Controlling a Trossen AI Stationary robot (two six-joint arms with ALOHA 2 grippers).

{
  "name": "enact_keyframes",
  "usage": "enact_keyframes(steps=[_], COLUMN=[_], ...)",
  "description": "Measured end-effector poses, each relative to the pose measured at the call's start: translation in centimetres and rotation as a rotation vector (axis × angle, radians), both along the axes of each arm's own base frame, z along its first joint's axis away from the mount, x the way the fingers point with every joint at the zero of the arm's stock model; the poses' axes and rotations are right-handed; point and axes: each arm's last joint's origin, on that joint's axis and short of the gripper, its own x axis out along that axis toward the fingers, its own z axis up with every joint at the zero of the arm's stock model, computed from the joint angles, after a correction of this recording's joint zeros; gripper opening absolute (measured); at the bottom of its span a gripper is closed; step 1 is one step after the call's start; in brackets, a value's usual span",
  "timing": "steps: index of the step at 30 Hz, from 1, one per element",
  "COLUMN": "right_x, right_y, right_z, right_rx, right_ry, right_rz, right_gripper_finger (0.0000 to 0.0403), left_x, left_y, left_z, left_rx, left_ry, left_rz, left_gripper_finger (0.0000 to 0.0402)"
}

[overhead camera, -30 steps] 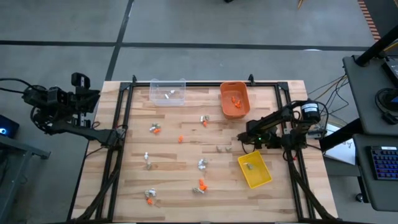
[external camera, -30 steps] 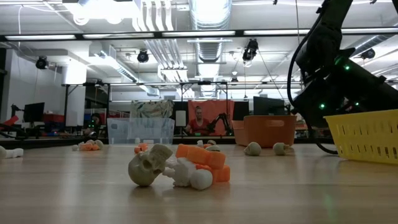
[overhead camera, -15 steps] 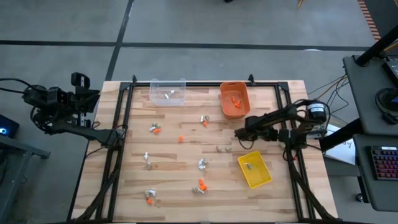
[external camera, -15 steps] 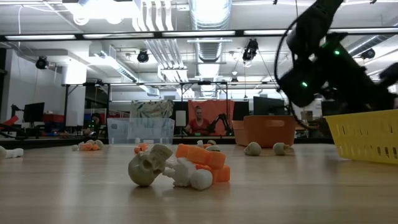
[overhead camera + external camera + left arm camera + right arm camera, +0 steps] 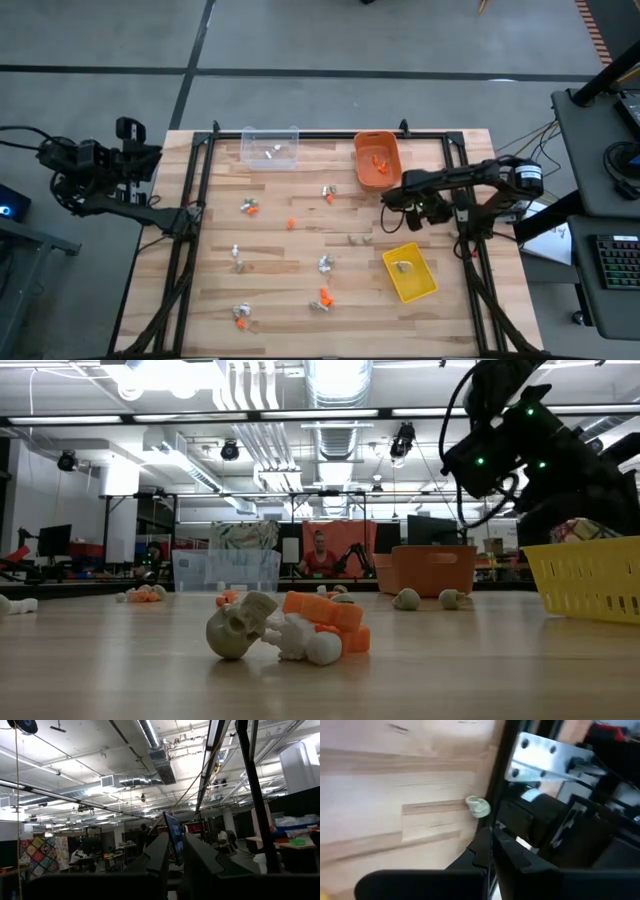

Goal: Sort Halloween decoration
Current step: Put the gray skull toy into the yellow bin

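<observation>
The Halloween decoration is several tiny trinkets strewn over the wooden table: orange ones (image 5: 291, 223), silvery ones (image 5: 325, 264) and a tan skull (image 5: 238, 628) lying against an orange piece (image 5: 322, 610). My right gripper (image 5: 390, 197) hangs shut with nothing in it above the table's right part, between the orange bin (image 5: 377, 160) and the yellow bin (image 5: 409, 271). Past its fingers (image 5: 490, 840) a tan-grey trinket (image 5: 478, 806) lies on the wood beside the black frame rail. My left gripper (image 5: 128, 160) waits off the table's left edge, pointing up into the room, fingers (image 5: 160, 855) a narrow gap apart.
A clear bin (image 5: 270, 148) with white trinkets stands at the far edge, left of the orange bin. The yellow bin holds a tan-grey piece (image 5: 402, 267). Black frame rails (image 5: 455, 170) run along the table's sides. A person sits far off in the room (image 5: 320, 552).
My right gripper has risen from beside the yellow bin's far end and gone toward the far edge, rolling about its own line as it went. It has stayed shut.
</observation>
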Motion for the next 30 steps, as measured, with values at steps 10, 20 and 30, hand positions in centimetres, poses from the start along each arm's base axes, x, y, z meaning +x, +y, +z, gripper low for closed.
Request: enact_keyframes(steps=[10, 20, 30], right_x=[0.8, -0.2, -2.0], right_y=[-0.5, -0.4, 0.1], right_z=[-0.8, -1.7, -4.0], right_rx=[-0.049, 0.164, 0.18], right_ry=[-0.064, -0.073, -0.031], right_rz=[0.116, 0.028, 0.028], right_gripper_finger=[0.0009, 0.0017, 0.0068], left_x=[0.0, 0.1, -0.4], left_y=[0.0, 0.0, 0.1], left_z=[-0.1, -0.3, -0.2], left_rx=[-0.022, -0.009, -0.017], left_ry=[0.004, 0.026, 0.014], left_rz=[-0.012, -0.008, -0.01], left_gripper_finger=[0.004, 0.004, 0.004])
